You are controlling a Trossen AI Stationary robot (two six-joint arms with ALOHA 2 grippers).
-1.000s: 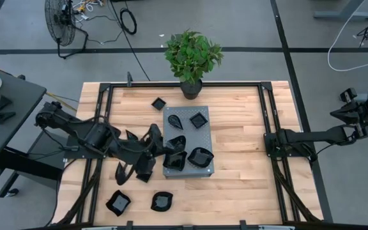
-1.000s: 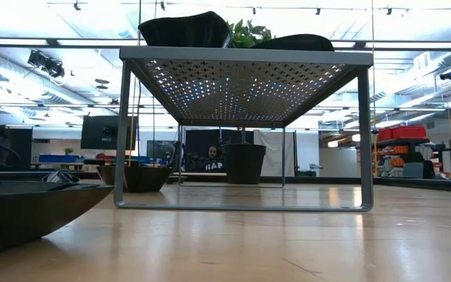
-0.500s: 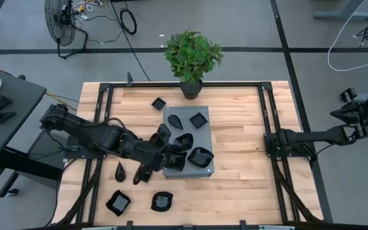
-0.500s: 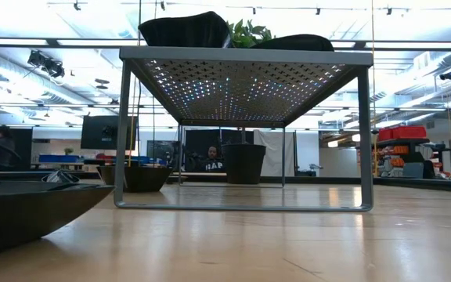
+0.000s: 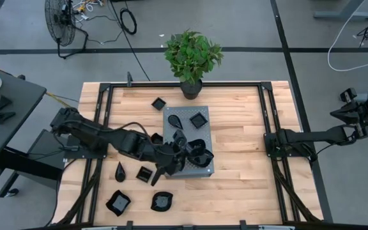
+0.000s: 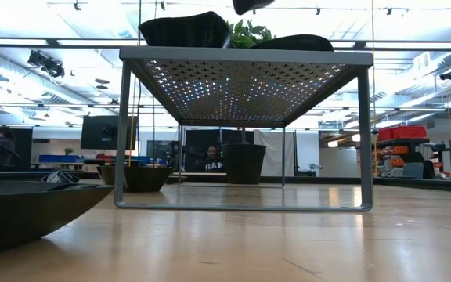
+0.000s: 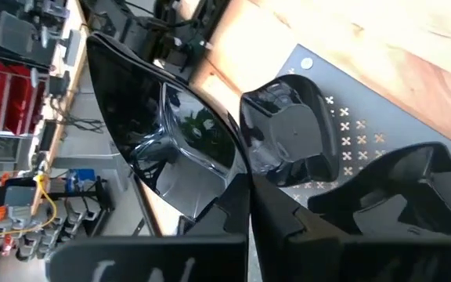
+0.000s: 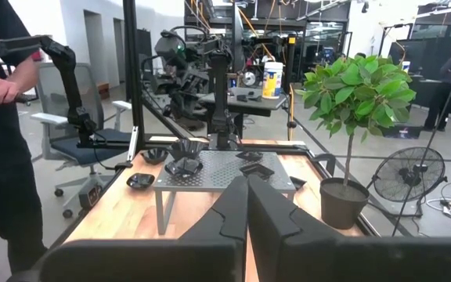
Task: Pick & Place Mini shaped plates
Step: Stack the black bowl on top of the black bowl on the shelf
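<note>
On the near tabletop [image 5: 235, 185] four plates remain: two front ones [image 5: 118, 202], a square [image 5: 145, 173] and a teardrop [image 5: 119, 171], its tip pointing away, long axis near-to-far. On the slab [image 5: 204, 132] lie about four plates. Over its near-left part, the left claw [image 5: 179, 155], closed, pinches a plate [image 7: 167, 149] by its rim, tilted steeply. One plate [image 5: 158, 102] lies beyond. The right claw [image 5: 340, 113], shut and empty, waits off-table. Judged roughly half done.
</note>
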